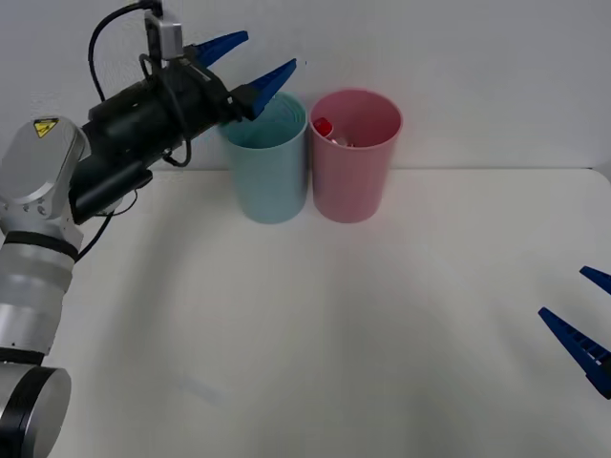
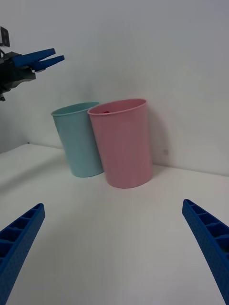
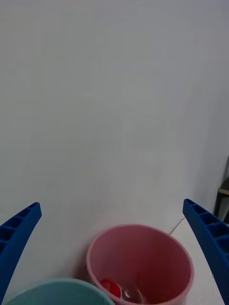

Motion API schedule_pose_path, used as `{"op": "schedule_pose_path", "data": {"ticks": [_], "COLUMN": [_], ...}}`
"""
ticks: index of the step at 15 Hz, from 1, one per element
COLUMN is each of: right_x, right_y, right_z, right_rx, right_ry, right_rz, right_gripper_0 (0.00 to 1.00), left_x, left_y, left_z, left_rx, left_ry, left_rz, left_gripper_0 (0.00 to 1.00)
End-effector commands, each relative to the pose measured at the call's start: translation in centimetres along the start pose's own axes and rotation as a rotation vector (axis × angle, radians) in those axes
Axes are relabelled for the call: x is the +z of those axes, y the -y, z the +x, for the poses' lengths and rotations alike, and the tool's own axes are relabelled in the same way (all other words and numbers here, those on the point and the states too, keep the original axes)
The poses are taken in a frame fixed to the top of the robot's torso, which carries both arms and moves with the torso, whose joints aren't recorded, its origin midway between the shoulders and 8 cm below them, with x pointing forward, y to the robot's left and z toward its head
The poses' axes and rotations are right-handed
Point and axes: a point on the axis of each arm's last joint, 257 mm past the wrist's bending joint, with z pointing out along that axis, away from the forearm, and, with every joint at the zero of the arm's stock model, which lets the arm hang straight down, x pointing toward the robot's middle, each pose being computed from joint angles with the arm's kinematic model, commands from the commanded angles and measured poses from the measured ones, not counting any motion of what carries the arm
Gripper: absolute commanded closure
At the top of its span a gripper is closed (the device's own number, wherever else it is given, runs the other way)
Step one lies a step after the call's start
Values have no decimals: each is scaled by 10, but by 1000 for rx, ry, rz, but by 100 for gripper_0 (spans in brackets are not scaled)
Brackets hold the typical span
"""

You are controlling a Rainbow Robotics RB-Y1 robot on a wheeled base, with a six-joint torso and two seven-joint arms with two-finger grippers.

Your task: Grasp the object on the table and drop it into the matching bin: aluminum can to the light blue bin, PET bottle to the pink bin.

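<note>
Red-capped PET bottle (image 1: pixel 325 129) half-hidden — inside pink bin (image 1: pixel 353 176)

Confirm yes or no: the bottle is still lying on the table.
No, the bottle sits inside the pink bin, its red cap showing below the rim, while the open left end effector hovers above the bins.

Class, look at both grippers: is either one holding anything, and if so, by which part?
Nothing is held. The left gripper is open above the light blue bin, the right gripper open over the table; the bottle lies inside the pink bin.
</note>
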Motion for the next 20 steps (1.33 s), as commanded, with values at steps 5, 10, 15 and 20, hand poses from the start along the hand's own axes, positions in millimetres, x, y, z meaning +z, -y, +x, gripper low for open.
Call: {"op": "schedule_pose_path", "data": {"ticks": [5,10,15,20], "right_x": [0,0,0,0], "right_y": [0,0,0,0], "right_z": [0,0,0,0], "right_rx": [0,0,0,0], "right_ry": [0,0,0,0], "right_rz": [0,0,0,0], "right_gripper_0": [0,0,0,0], "left_x": [-112,-199,-276,-342], "left_y": [-16,-18,-27,-30], "left_z": [-4,-4,14,26], "left_rx": [53,144,249,280], "left_ry": [2,-38,-128,-238], "left_rz": [-30,-139,-219,-267], "left_gripper_0": [0,0,0,0]}}
